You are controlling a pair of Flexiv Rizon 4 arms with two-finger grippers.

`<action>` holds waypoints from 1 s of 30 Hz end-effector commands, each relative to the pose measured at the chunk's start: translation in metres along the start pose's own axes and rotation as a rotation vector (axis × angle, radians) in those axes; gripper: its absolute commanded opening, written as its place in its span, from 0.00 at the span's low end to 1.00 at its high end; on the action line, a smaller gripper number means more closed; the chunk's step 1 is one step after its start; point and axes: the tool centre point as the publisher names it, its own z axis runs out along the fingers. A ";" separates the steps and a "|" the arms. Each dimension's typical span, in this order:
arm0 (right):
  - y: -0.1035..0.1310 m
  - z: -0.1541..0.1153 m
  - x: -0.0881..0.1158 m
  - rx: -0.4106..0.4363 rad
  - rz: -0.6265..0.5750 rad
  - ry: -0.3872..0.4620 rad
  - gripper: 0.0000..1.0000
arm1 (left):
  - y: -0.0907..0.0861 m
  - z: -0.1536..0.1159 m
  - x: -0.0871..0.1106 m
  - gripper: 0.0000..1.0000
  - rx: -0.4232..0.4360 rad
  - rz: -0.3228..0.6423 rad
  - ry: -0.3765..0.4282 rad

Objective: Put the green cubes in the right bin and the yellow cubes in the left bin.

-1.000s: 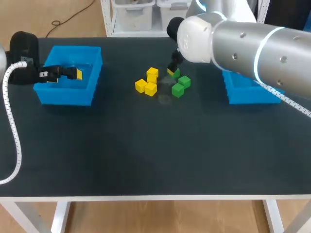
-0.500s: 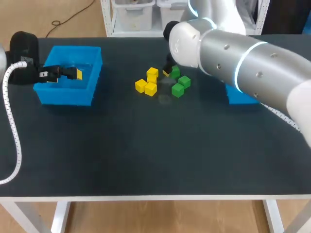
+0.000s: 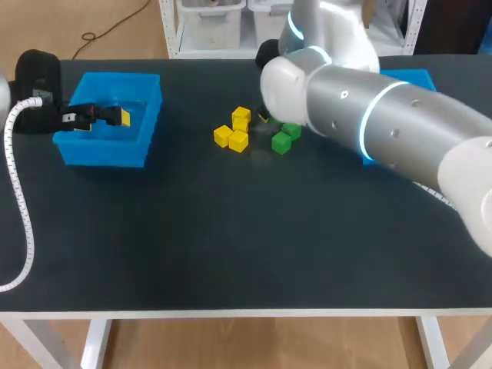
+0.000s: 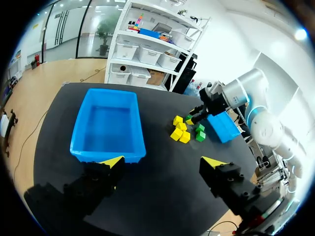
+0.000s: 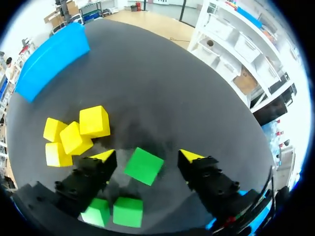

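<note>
The right gripper (image 5: 146, 156) is open, with one green cube (image 5: 143, 167) on the table between its fingers. There is a gap on either side and the cube is turned a little askew to them, so closing looks like the next step. In the head view that cube is hidden under the right arm at upper middle, beside the yellow cubes (image 3: 238, 141). The left gripper (image 3: 96, 117), also open, is well apart over the left bin (image 3: 115, 83).

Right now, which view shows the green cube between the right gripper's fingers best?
Right wrist view: the green cube lies close up between the fingers of the open right gripper, gaps either side. Head view: the right arm hides it. Left wrist view: too far and small to pick out.
</note>
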 end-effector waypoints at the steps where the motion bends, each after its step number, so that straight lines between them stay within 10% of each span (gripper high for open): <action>1: 0.001 0.015 -0.017 0.010 0.010 0.089 0.00 | 0.000 0.000 0.000 1.00 0.000 0.000 0.000; 15: -0.009 -0.012 -0.008 0.105 0.061 0.077 0.00 | 0.000 0.000 0.000 1.00 0.000 0.000 0.000; 30: -0.053 -0.166 0.042 0.110 0.243 -0.232 0.00 | 0.000 0.000 0.000 1.00 0.000 0.000 0.000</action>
